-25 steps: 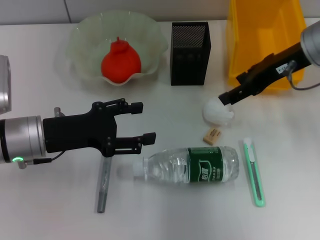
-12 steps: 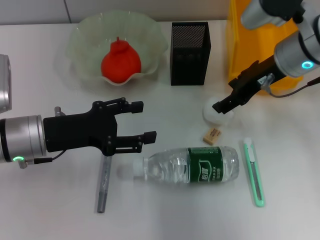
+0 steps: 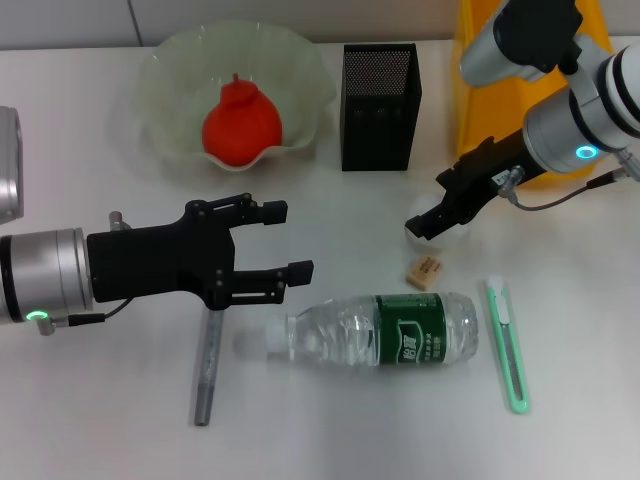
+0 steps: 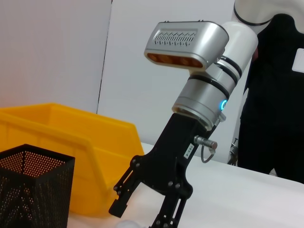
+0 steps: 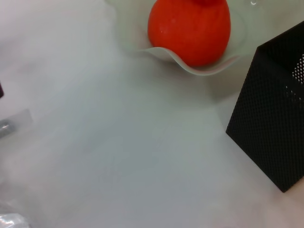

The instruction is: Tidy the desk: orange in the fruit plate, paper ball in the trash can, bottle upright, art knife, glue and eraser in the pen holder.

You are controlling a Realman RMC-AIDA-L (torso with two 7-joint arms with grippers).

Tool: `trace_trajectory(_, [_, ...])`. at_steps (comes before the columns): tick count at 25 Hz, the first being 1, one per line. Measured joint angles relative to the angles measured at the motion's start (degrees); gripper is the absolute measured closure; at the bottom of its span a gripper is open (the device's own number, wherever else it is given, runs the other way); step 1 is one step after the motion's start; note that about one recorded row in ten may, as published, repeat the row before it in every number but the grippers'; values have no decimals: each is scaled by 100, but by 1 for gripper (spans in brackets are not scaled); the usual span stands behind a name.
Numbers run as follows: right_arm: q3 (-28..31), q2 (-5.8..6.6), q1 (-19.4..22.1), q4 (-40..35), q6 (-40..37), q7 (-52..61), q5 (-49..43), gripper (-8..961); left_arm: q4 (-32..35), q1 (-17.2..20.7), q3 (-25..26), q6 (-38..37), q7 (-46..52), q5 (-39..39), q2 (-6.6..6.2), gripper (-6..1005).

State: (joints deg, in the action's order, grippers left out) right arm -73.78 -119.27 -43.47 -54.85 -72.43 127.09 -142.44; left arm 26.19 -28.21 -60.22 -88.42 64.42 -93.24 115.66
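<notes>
The orange (image 3: 240, 122) lies in the fruit plate (image 3: 165, 75); both also show in the right wrist view, orange (image 5: 190, 26) and plate (image 5: 166, 53). The white paper ball (image 3: 443, 239) is mostly hidden under my right gripper (image 3: 424, 224), which is open over it; the left wrist view shows its jaws spread (image 4: 138, 216). The clear bottle (image 3: 375, 330) lies on its side. The eraser (image 3: 424, 271), green art knife (image 3: 508, 345) and grey glue stick (image 3: 205, 370) lie on the desk. My left gripper (image 3: 285, 241) is open, above the glue's top end.
The black mesh pen holder (image 3: 380, 92) stands at the back centre, also in the right wrist view (image 5: 270, 128). The yellow trash bin (image 3: 505, 100) stands at the back right, just behind my right arm.
My right gripper has moved left and down onto the paper ball, and its arm has swung in over the yellow bin. The left arm has not moved.
</notes>
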Motion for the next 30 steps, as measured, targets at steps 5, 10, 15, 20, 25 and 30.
trace_trajectory(5, [-115,-8,-19,210,285,-76,23,147,-3,-10,2,0,0,0,0,173])
trace_trajectory(10, [-223,-9,-27,308,390,-88,24,153,-7,-28,2,0,0,-1,7,173])
trace_trajectory(15, [-281,-9,-29,381,447,-81,24,159,-8,-28,2,0,0,-1,9,174])
trace_trajectory(20, [-244,-9,-21,359,400,-49,31,245,-2,-29,2,0,0,2,9,174])
trace_trajectory(25, [-22,1,137,-378,-238,103,260,367,13,-33,2,-1,1,6,10,174])
trace_trajectory(30, [710,-2,500,-1828,-877,470,552,405,15,-36,1,0,2,8,9,174])
